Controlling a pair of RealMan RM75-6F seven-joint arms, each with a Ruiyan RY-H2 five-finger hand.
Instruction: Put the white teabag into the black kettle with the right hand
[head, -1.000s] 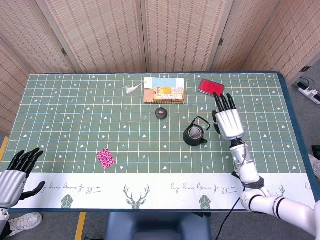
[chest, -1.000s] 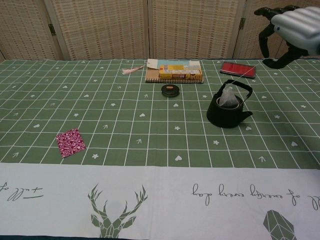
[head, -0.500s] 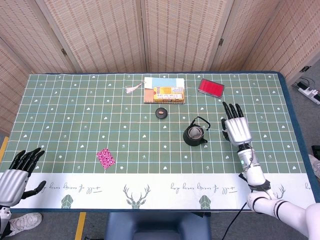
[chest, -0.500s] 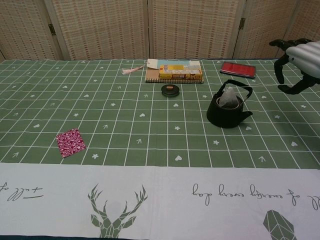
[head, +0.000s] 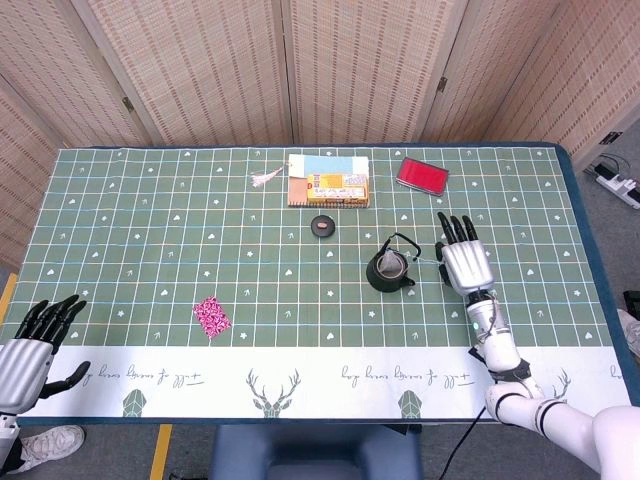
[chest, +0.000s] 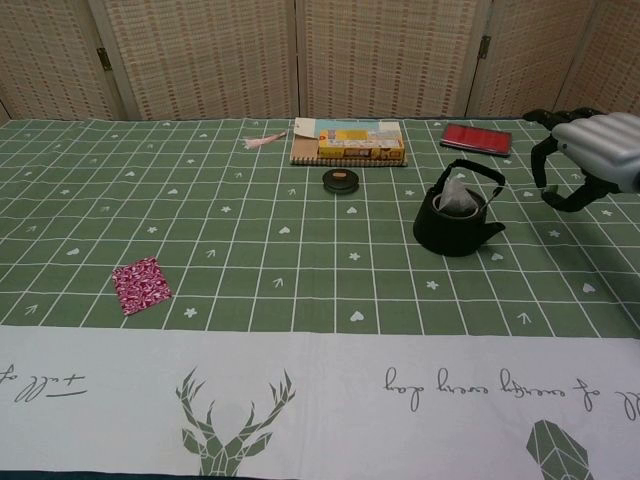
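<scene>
— Nearest us, what did we find?

— Our left hand (head: 32, 345) lay idle at the table's near corner, fingers apart, holding nothing. The pink packet (head: 211, 314) sat untouched.

— And the right hand (head: 463, 262)?

— It had dropped lower and drawn back toward us within the last second, and hung just beside the kettle (chest: 457, 214), thumb and finger pinching the teabag's string.

— The teabag (chest: 458, 198)?

— It sat inside the kettle's mouth, white above the rim. We judged the task essentially done, with only the release and retreat left.

— Farther off?

— The lid (head: 322, 225), then the book (head: 328, 181) and red case (head: 422, 174).
</scene>
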